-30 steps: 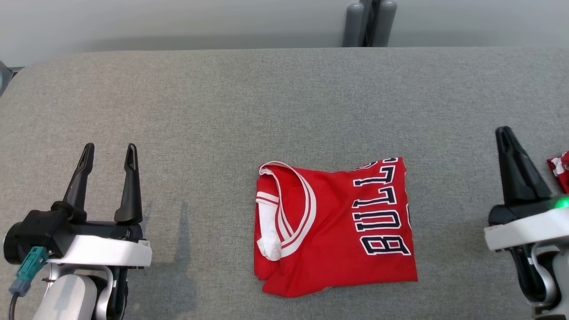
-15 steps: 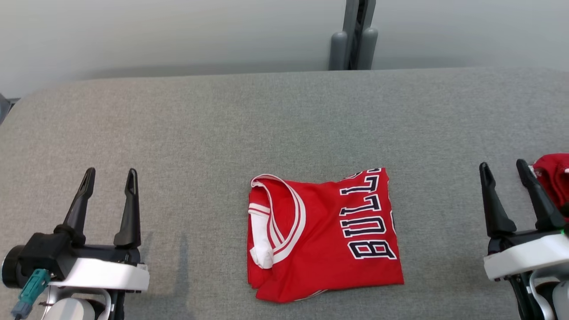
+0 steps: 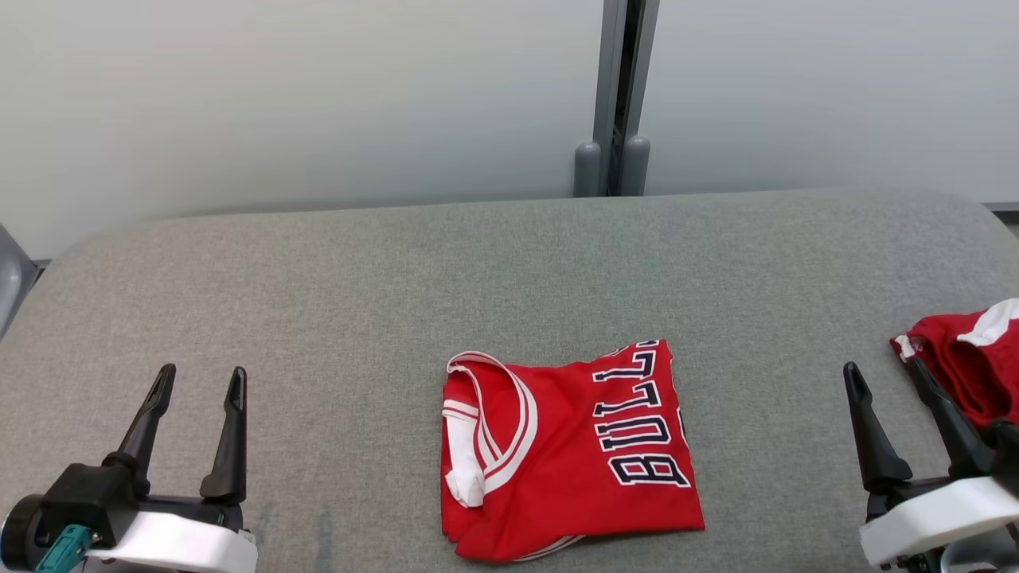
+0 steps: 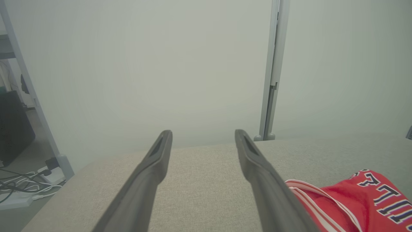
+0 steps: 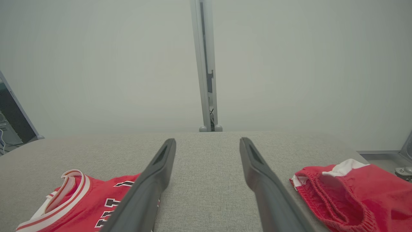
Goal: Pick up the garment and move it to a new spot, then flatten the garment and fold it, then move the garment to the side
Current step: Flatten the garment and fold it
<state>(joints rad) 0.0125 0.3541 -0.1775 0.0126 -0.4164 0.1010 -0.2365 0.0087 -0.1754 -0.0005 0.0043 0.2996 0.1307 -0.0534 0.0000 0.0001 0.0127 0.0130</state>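
A folded red jersey with white trim and dark lettering lies flat at the middle of the grey table; it also appears as the jersey and the jersey in the wrist views. A second red garment, crumpled shorts with an elastic waistband, lies at the right edge, seen closer as the shorts. My left gripper stands open and empty, well left of the jersey. My right gripper stands open and empty, just left of the shorts. Both pairs of fingers point toward the far wall, left gripper and right gripper.
A pale wall runs behind the table, with a grey vertical post at its middle. Cables and a power strip lie on the floor off the table's left end. Bare grey cloth stretches between the jersey and each gripper.
My right gripper has gone from shut to open. The head camera has tilted up, so the whole picture has shifted down and more of the wall and the shorts shows.
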